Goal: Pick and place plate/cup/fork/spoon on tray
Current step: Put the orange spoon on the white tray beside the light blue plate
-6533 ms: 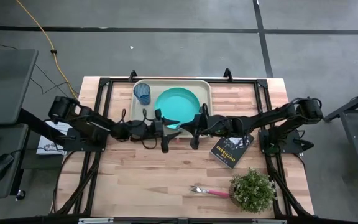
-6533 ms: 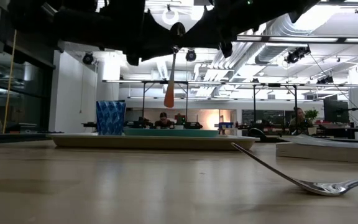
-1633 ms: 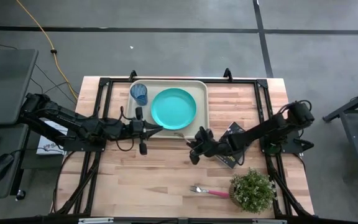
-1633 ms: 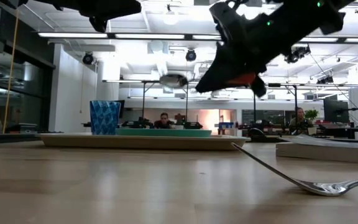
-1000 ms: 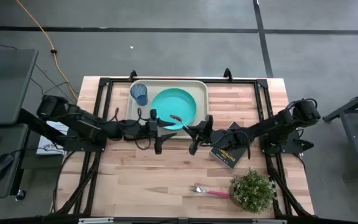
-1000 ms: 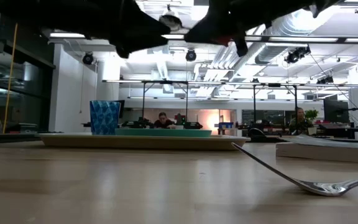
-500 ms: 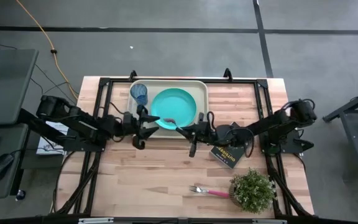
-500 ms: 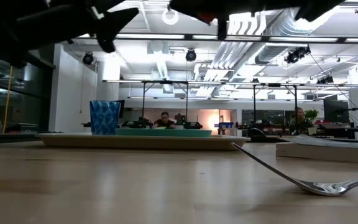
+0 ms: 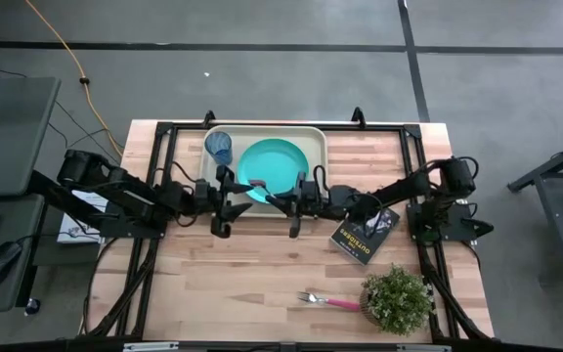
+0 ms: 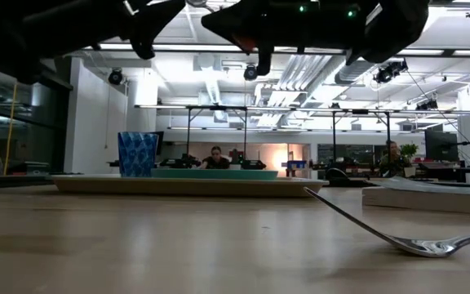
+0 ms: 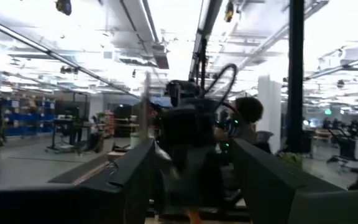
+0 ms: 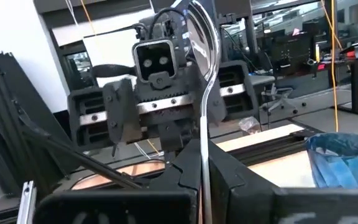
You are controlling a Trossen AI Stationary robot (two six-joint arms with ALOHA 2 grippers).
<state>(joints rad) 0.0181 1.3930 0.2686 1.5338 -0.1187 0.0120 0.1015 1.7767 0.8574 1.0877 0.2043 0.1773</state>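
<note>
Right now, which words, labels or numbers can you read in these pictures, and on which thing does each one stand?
Black book, on the table right of the tray: yellow title lettering on its cover, reading "THE OUTSIDERS".
Left gripper's face, seen in the right wrist view: no legible marking.
Plate, cup, fork, spoon: no text visible.
Nothing else can be read.
</note>
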